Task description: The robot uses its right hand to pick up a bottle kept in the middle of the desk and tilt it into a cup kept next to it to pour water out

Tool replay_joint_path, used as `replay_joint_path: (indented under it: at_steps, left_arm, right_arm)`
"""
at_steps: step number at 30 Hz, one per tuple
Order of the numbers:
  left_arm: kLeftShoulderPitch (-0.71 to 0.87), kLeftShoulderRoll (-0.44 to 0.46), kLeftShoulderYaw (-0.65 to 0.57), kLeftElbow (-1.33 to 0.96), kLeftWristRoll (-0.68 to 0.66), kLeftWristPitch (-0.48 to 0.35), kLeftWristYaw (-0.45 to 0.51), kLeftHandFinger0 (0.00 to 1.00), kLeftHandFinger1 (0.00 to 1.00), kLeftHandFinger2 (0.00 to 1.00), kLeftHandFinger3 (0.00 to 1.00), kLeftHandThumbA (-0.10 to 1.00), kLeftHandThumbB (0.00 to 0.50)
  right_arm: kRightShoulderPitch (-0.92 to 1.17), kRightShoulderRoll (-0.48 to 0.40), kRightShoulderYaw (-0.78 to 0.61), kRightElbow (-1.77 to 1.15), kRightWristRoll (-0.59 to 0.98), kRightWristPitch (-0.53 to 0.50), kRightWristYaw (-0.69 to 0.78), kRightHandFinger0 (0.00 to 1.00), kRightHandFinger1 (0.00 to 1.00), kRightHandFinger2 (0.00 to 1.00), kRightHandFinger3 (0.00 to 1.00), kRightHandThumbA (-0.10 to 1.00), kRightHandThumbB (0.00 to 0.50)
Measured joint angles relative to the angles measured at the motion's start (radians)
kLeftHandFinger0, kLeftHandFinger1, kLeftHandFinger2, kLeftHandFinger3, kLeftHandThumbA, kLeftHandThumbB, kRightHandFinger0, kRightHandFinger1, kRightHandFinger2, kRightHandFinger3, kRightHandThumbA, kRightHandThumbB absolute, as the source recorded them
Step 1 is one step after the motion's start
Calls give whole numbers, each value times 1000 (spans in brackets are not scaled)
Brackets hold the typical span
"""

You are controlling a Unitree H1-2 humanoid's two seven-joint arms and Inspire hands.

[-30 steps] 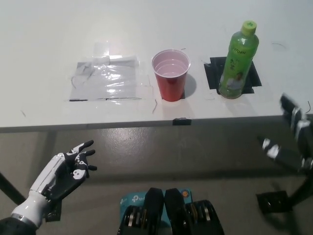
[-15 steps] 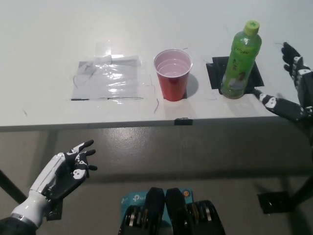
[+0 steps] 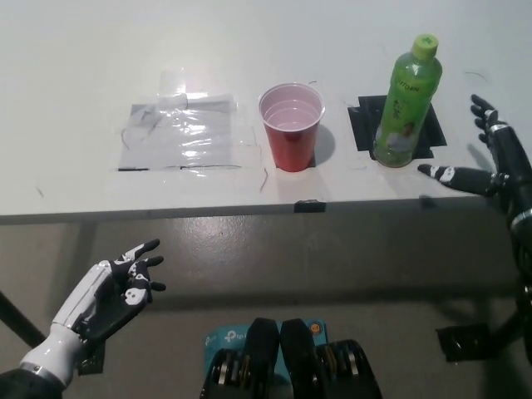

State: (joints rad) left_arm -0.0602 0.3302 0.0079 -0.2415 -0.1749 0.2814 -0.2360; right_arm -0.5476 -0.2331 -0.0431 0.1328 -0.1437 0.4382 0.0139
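Note:
A green bottle (image 3: pixel 406 104) with a light green cap stands upright on a black tape square (image 3: pixel 363 125) at the right of the white desk (image 3: pixel 249 50). Left of it stands a red cup (image 3: pixel 292 126) with clear liquid in it. My black right hand (image 3: pixel 490 160) is open over the desk's right edge, a short way right of the bottle and not touching it, fingers spread toward it. My white left hand (image 3: pixel 116 287) rests open below the desk's front edge at the lower left.
A sheet of clear plastic (image 3: pixel 181 133) is taped flat on the desk left of the cup. A small black tape mark (image 3: pixel 307 205) sits on the front edge. Grey floor shows below the desk.
My right hand has moved forward over the desk toward the bottle. The bottle, cup and left hand have not moved.

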Motion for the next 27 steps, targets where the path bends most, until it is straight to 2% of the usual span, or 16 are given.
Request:
replay_joint_path:
  at_steps: [6,10,16,22,24,27]
  left_arm:
    - [0,0,-1,0,0,0,-1,731,917,1000,1000,626,149]
    - [0,0,-4,0,0,-1,-9,732,913,1000,1000,604,135]
    - [-4,0,-5,0,0,-1,-18,729,904,1000,1000,595,126]
    - [-7,0,-11,0,1,1,-20,749,915,1000,1000,602,122]
    - [-7,0,-13,0,1,1,-20,750,914,1000,1000,602,122]
    - [-9,0,-16,0,1,1,-21,744,911,1000,1000,613,124]
  right_arm:
    - [-44,14,-25,107,0,0,-36,1000,1000,1000,1000,994,500]
    - [-58,18,-18,113,-14,0,-56,1000,1000,1000,1000,999,500]
    - [-111,25,17,129,-36,2,-67,1000,1000,1000,1000,935,500]
    - [-127,32,50,142,-43,2,-67,1000,1000,1000,1000,907,491]
    - [-127,33,77,142,-56,2,-67,1000,1000,1000,1000,936,496]
    - [-127,33,112,151,-73,1,-67,1000,1000,1000,1000,895,492]
